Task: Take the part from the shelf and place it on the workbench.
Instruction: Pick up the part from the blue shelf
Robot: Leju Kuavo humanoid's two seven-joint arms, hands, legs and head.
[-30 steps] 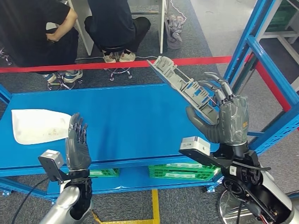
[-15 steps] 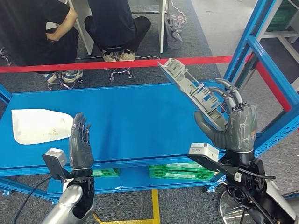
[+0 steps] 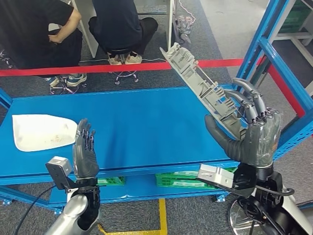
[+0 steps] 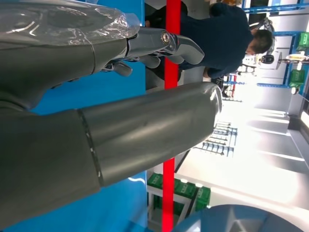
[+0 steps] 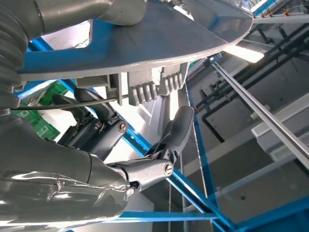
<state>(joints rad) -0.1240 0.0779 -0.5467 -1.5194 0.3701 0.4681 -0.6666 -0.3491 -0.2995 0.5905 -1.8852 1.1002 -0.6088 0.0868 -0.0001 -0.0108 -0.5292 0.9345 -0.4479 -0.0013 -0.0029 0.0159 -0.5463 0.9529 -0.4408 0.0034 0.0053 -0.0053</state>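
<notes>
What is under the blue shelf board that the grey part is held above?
Under the shelf board, two green crates sit on a lower blue level, by a yellow floor line. The board and the right hand cover the rest.

Left hand [image 3: 85, 155] raised upright, fingers apart, holding nothing; right hand [image 3: 250, 131] raised, gripping the part [image 3: 201, 85].

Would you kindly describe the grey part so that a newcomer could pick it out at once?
Start at the long blue shelf board across the head view, then go to its right end, where the right hand is raised. The grey part is the long ribbed plastic strip it holds, slanting up above the surface, unlike the flat white panel lying at the far left.
</notes>
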